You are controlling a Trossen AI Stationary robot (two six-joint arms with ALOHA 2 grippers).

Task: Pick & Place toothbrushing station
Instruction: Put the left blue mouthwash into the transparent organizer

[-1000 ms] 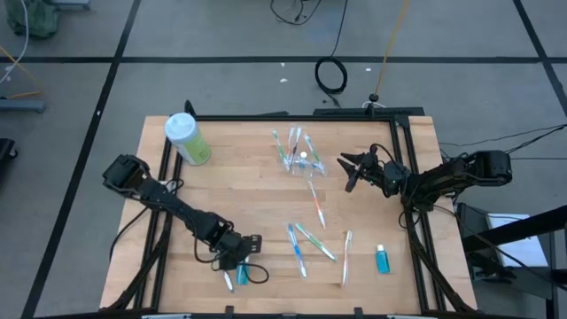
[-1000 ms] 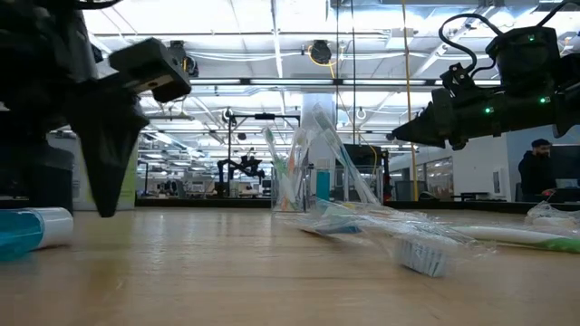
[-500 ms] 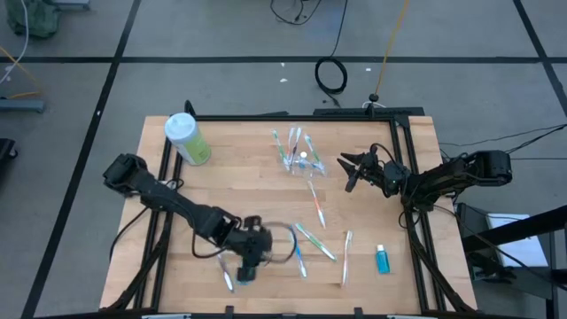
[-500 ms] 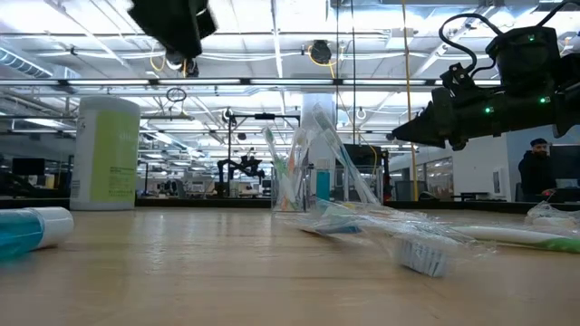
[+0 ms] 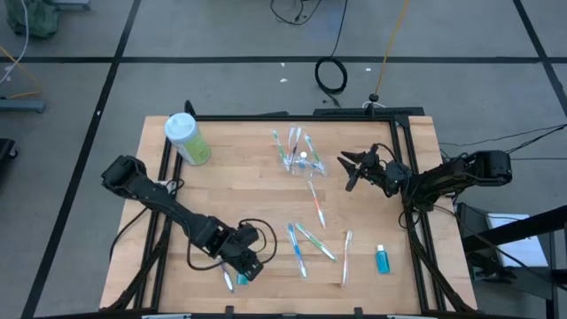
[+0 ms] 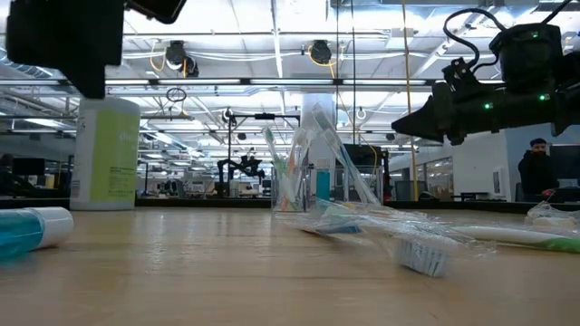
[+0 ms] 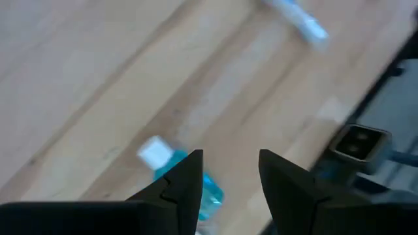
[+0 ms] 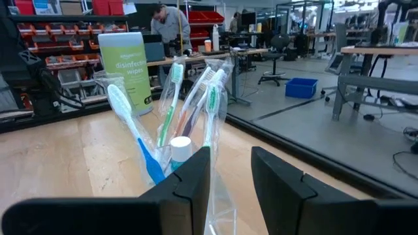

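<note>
Hovering over a teal tube, the left tool stands parted; nothing held.
Right tool, fingers apart, waits beside the cup of toothbrushes; green bottle well beyond the cup.

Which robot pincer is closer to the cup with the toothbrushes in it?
The right one. The right pincer hangs just beside the clear cup, open and empty. The left pincer is far off at the table's near edge, above a small teal tube.

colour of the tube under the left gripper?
Teal tube with a white cap, lying on the wood; clearest in the left wrist view.
</note>
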